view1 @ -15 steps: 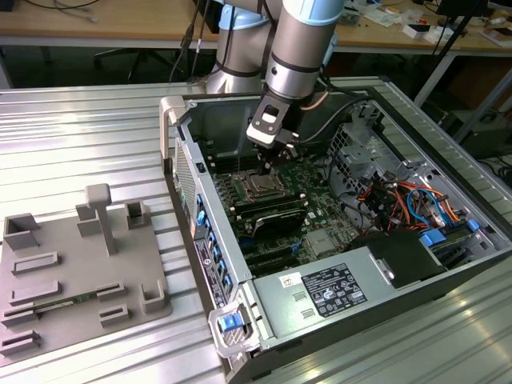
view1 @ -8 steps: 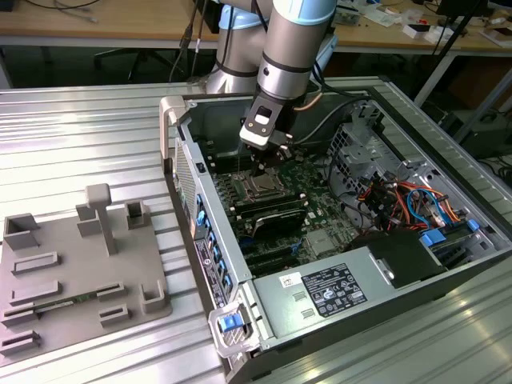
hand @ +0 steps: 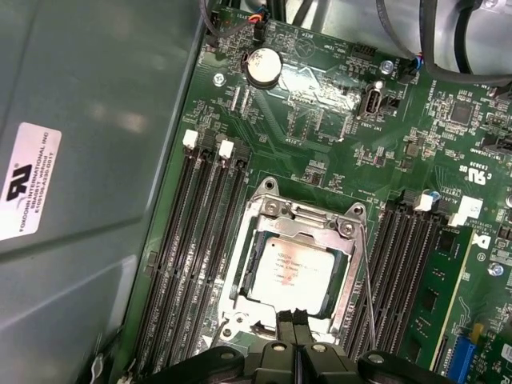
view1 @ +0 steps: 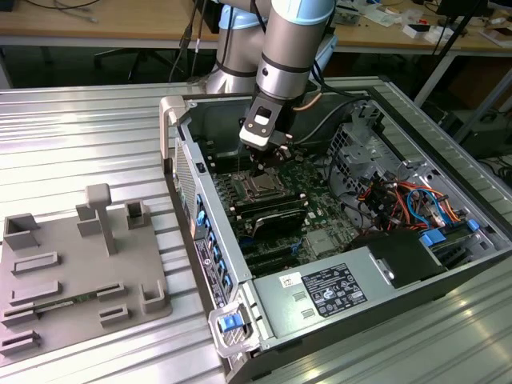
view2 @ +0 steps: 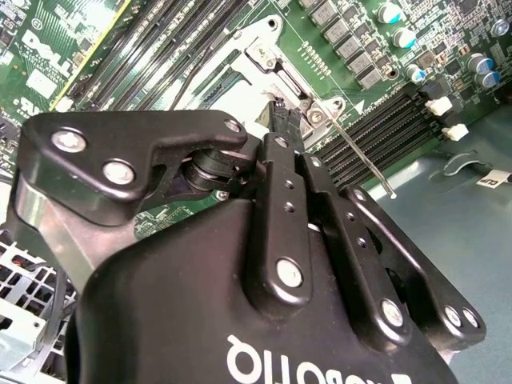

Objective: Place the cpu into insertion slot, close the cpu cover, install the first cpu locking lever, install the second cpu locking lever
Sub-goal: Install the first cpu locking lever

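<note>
An open computer case (view1: 200,210) lies on its side on the ribbed metal bench (view1: 80,132), filling the half toward the exterior view's right. A grey fixture tray (view1: 80,280) with upright posts sits flat near the bench's edge on the exterior view's left, well apart from the arm. The arm rises from the bench's far edge and reaches down into the case, with the gripper (view1: 266,164) just above the green circuit board (hand: 320,128).

In the first wrist view the cpu (hand: 290,270) sits in the insertion slot (hand: 234,320), its dull silver top facing up. The cpu cover (hand: 346,268) is down around it, so the chip shows through the frame's square cut-out. Whether the frame is pressed fully flat I cannot tell. Long black memory slots (hand: 196,240) run along both sides of the socket, and a round coin battery (hand: 262,66) lies further off on the board.

The gripper (hand: 294,322) is closed — its two black fingers meet along a thin seam, with nothing seen between them. The tips are at the edge of the cover's frame; contact is hard to judge. The second wrist view shows the gripper (view2: 280,112) at the socket's silver bracket.

A thin wire locking lever (hand: 366,280) runs along one side of the socket, just beside the cover. In the second wrist view this lever (view2: 362,156) stretches away from the bracket — latched or free, I cannot tell.
</note>
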You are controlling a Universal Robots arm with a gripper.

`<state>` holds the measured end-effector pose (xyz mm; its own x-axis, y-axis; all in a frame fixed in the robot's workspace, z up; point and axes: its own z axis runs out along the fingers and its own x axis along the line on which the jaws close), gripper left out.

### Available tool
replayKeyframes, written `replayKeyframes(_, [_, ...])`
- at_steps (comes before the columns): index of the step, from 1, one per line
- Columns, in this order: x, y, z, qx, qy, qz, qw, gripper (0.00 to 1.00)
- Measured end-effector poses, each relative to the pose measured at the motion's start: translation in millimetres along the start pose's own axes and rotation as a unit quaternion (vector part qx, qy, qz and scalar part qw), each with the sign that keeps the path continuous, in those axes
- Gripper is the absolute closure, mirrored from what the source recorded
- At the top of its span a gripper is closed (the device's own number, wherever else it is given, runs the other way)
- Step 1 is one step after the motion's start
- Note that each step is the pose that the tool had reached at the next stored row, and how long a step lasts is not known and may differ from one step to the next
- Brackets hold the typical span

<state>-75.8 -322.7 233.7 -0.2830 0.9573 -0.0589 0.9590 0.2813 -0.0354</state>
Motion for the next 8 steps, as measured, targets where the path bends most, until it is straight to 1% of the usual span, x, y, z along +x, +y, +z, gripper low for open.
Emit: replayKeyframes(8, [0.0,0.0,0.0,-0.0003,-0.0002,-0.004,0.99999,0.89])
